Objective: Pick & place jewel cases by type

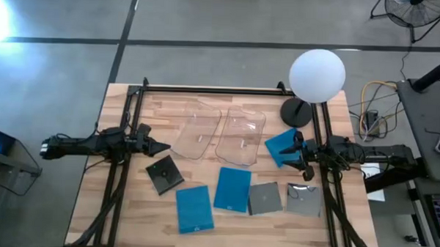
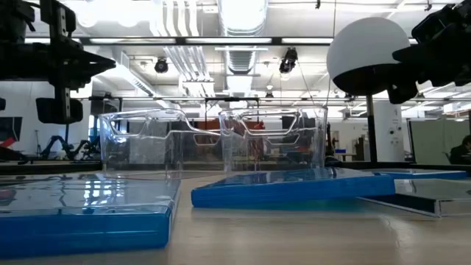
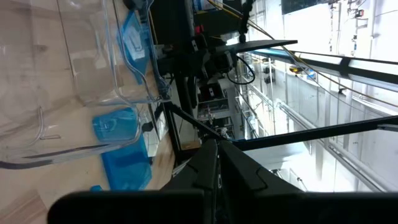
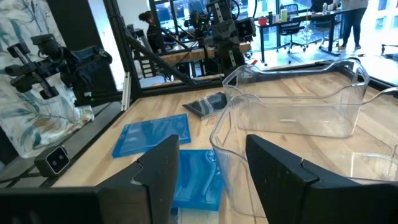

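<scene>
Six jewel cases lie flat on the wooden table. Three are blue: one (image 1: 280,146) at the right by the lamp, one (image 1: 233,188) in the middle front and one (image 1: 194,208) at the front. A dark one (image 1: 165,174) lies left of centre. A grey one (image 1: 265,198) and a glossy one (image 1: 303,200) lie at the front right. My left gripper (image 1: 160,147) is shut and empty, above the table left of the bins. My right gripper (image 1: 298,152) is open and empty, raised over the right edge of the blue case by the lamp. Its fingers also show apart in the right wrist view (image 4: 211,177).
Two clear plastic bins (image 1: 197,134) (image 1: 241,135) stand side by side at the table's middle, between the two grippers. A lamp with a white globe (image 1: 317,74) and a dark base (image 1: 295,111) stands at the far right. Black frame rails run along the table's left, right and far edges.
</scene>
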{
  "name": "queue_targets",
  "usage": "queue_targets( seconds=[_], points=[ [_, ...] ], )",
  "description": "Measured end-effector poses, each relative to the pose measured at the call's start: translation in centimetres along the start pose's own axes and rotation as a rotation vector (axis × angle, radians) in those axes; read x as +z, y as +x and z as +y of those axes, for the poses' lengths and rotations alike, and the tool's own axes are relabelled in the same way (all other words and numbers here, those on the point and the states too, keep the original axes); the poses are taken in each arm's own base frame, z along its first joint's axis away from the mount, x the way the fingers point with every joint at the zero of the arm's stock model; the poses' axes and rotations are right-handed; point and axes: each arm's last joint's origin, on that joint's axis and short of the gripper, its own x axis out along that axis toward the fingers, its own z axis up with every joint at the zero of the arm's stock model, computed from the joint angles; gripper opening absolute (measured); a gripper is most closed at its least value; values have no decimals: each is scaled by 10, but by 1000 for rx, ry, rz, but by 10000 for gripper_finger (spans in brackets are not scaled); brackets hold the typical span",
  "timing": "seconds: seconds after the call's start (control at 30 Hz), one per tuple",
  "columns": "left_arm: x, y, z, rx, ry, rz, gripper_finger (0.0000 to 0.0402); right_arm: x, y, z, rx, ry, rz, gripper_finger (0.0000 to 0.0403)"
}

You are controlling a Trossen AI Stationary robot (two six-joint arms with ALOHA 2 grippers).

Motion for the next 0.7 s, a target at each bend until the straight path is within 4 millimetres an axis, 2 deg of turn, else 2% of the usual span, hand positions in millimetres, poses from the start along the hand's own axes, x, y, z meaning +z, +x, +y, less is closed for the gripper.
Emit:
queue_targets(
  seconds=[0.1,0.23,0.33,0.53,0.7],
  points=[
    [0,0,0,0,0,-1,0,0,0,0,0,-31,0,180],
    [0,0,0,0,0,-1,0,0,0,0,-6,-208,-2,180],
    [0,0,0,0,0,-1,0,0,0,-1,-26,-268,-4,182],
    [0,0,0,2,24,-10,0,1,0,-3,-90,-265,-8,180],
    [5,0,-2,10,47,-167,0,1,0,-3,-89,-263,-7,182]
  ],
)
